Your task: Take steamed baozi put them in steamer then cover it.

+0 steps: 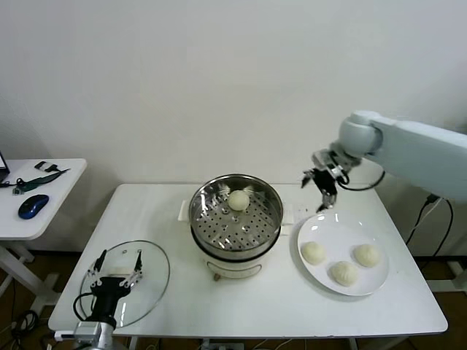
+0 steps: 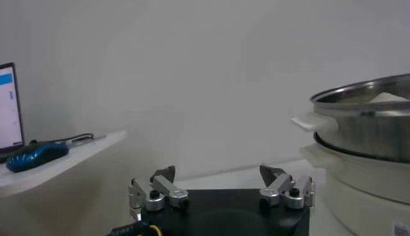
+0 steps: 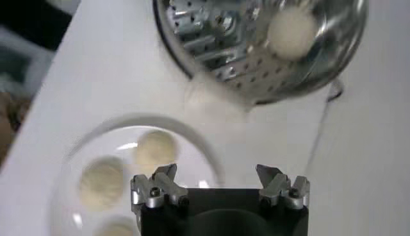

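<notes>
Even, soft indoor light; faint shadows beneath the steamer point(image 1: 236, 216); the right wrist view looks slightly blurred.

No text, brand, number or sign can be read anywhere in these views. A small label at the front of the steamer point(image 1: 235, 219) base and another at its lower edge in the left wrist view are too small to make out. The lit screen point(image 2: 8, 106) on the side table at the far left shows only blurred marks, none legible.
</notes>
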